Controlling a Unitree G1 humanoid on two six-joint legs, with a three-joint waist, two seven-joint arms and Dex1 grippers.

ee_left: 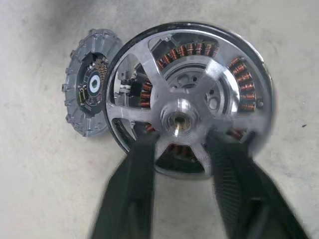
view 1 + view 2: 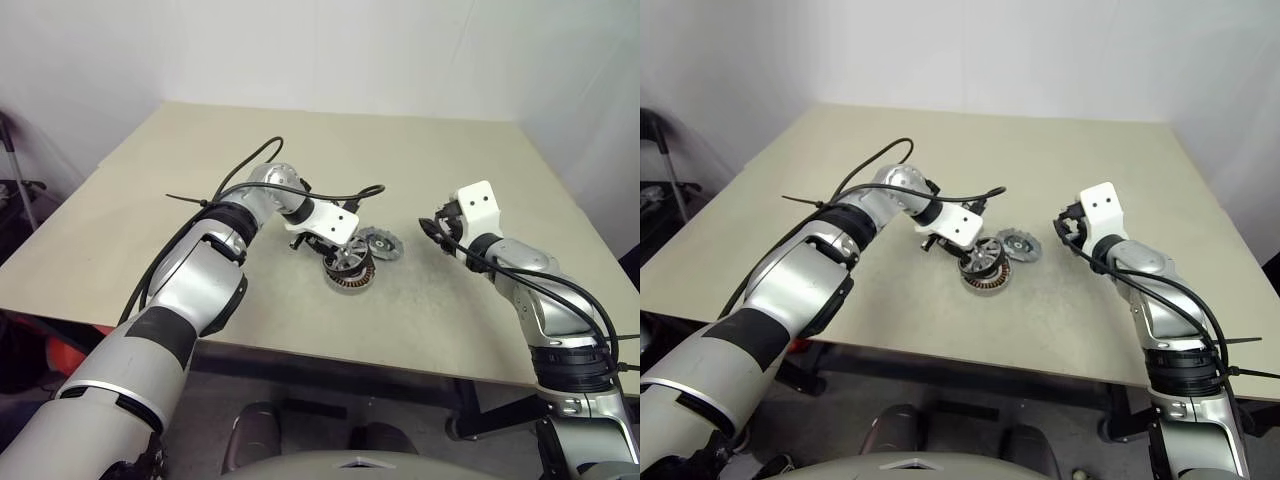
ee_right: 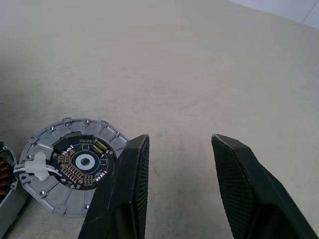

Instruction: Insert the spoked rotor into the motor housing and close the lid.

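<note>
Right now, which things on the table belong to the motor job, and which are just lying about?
Job things:
- spoked rotor, over the motor housing
- lid, flat on the table beside them
- left gripper, fingers astride the rotor hub
- right gripper, open over bare table

Lying about:
- nothing else on the table

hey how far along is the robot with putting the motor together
Done: the spoked rotor sits on the motor housing, copper windings visible through its spokes; whether it is fully seated is unclear. In hand: the left gripper is over the rotor, fingers open either side of its hub. Left: the lid lies on the table beside the housing, not fitted; the right gripper hovers open near it.
</note>
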